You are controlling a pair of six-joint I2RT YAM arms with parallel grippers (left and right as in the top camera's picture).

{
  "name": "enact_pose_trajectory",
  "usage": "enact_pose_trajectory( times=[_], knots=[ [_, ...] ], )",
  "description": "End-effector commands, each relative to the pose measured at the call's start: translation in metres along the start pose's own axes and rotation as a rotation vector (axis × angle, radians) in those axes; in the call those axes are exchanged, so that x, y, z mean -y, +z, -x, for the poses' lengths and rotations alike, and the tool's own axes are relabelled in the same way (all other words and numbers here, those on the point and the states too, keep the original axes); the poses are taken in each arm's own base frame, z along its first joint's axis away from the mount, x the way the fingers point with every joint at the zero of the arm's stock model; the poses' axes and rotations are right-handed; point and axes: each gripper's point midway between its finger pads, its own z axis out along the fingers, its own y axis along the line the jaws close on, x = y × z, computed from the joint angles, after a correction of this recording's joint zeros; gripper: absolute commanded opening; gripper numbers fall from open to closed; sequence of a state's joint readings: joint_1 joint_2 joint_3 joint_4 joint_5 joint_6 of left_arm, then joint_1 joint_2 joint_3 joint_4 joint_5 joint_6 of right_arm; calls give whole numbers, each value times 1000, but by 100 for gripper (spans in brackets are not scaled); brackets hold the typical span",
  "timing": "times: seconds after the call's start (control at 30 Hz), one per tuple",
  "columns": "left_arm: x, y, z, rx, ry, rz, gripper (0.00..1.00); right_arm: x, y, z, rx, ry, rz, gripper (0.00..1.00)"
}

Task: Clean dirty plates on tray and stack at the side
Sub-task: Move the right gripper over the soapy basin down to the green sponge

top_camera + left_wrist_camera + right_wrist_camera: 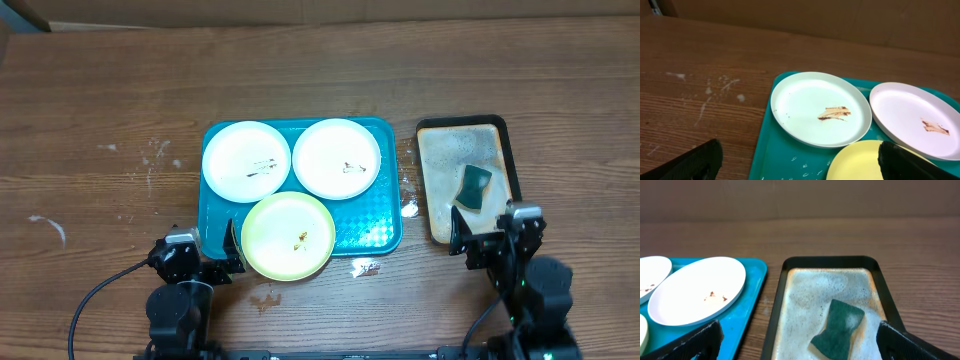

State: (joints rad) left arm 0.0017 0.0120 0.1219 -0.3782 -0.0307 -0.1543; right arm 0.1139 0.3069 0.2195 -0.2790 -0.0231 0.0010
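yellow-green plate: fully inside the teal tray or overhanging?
Overhanging. In the overhead view the yellow-green plate sticks out past the near rim of the tray, toward the robot.

The tray point(385, 235) is teal-blue. The far left plate point(246, 161) and far right plate point(337, 158) are white with thin brown smears; the near plate point(288, 236) is pale yellow-green, brown-spotted. The small tray point(440, 165) at right is black-rimmed, mottled beige, its sponge point(473, 187) dark green. The table point(100, 100) is brown wood grain, scuffed white.
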Motion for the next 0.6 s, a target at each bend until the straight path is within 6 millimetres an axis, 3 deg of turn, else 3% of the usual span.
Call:
enact_pose_trajectory(
  times=[0.0, 0.23, 0.57],
  knots=[
    [-2, 1, -2, 0, -1, 8, 100, -6, 3, 30, -16, 6, 20, 100],
    [-2, 1, -2, 0, -1, 8, 100, -17, 29, 50, -215, 43, 67, 100],
    [-2, 1, -2, 0, -1, 8, 100, -41, 46, 41, -595, 194, 151, 100]
  ],
)
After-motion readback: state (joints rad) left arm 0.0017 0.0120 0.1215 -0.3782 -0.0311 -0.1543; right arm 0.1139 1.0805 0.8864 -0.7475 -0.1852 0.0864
